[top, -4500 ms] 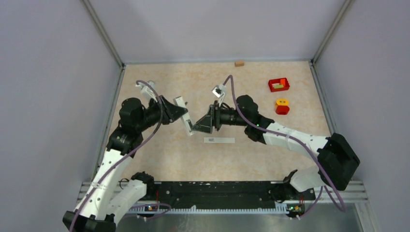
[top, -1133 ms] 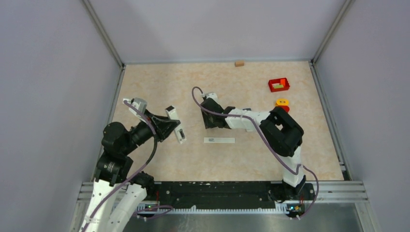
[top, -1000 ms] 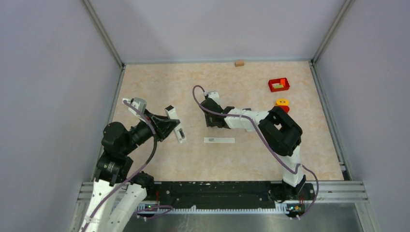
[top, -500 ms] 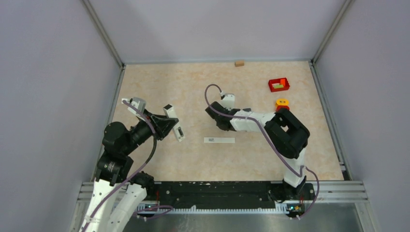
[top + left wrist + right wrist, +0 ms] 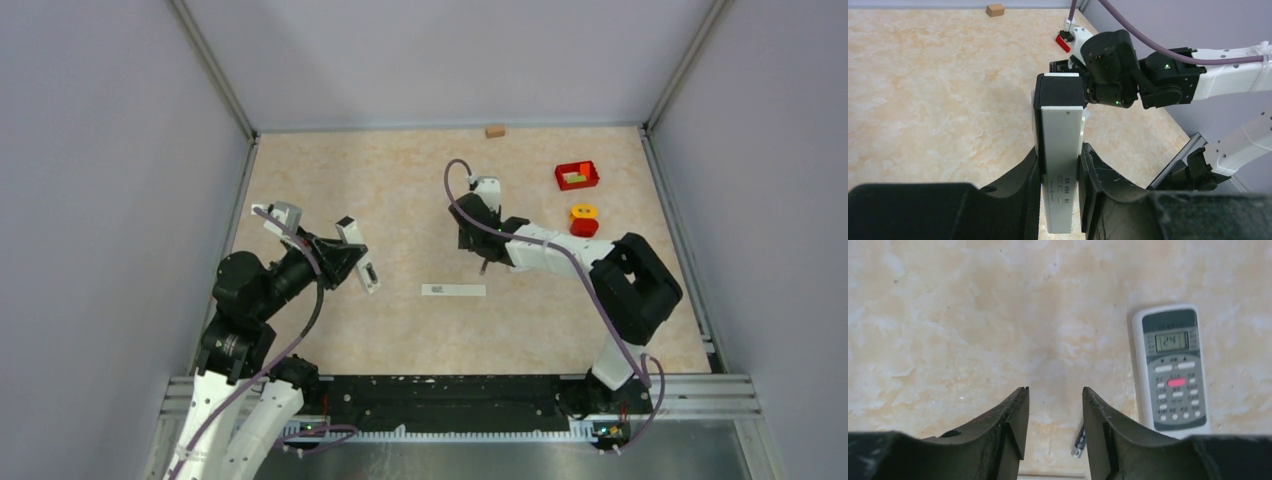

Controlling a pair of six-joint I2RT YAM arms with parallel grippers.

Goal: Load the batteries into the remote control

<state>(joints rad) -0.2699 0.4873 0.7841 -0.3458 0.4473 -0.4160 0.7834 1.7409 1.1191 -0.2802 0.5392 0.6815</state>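
The remote control (image 5: pixel 1173 370) lies face up on the table, with a screen reading 24 above grey buttons; in the top view my right forearm hides it. One slim dark battery (image 5: pixel 1079 442) lies on the table against the inner side of my right finger. My right gripper (image 5: pixel 1054 392) (image 5: pixel 480 252) is open and empty, pointing down just above the table. My left gripper (image 5: pixel 1060 150) (image 5: pixel 345 262) is shut on a second white oblong device (image 5: pixel 1062 130) (image 5: pixel 358 252) with a black far end and moulded battery marks, held in the air. Another dark battery shows in the held white device.
A long white bar with a small label (image 5: pixel 453 290) lies flat just near of my right gripper. A red box of coloured pieces (image 5: pixel 577 175) and a yellow-and-red block (image 5: pixel 584 220) sit at the right. A tan block (image 5: pixel 494 130) lies at the back wall.
My right gripper left the held white device, then moved right and slightly away over the table in the last second. My left gripper has kept its grip and barely moved.
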